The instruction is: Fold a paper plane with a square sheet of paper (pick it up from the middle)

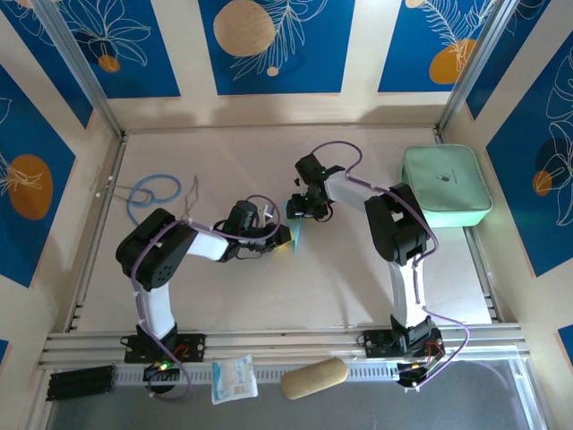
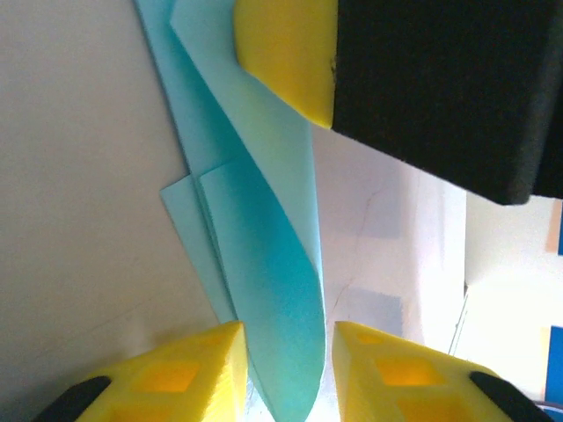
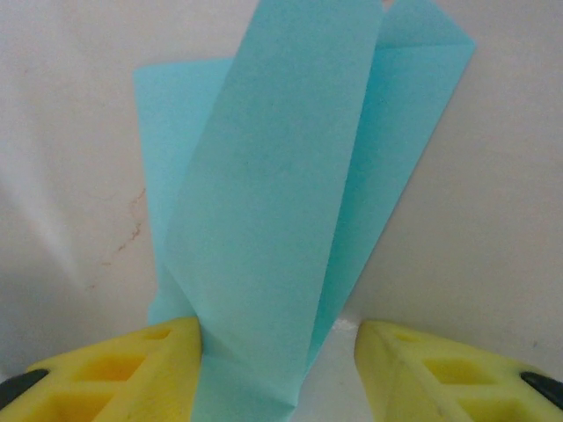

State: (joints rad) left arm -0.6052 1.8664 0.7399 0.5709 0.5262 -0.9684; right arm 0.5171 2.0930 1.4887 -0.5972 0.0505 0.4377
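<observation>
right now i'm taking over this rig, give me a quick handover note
Left claw: open, blue sheet between its fingers, not clamped.
Right claw: open, sheet touching one finger.
Sheet: middle of the table, between the claws, partly folded, one flap raised.
Done: first folds; layered creases show.
Left: the remaining folds; probably regrip first.

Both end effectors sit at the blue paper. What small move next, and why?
Probably close the right end effector on the paper plane: its fingers stand apart around the raised flap, and the left end effector is open too, so nothing grips the fold.
</observation>
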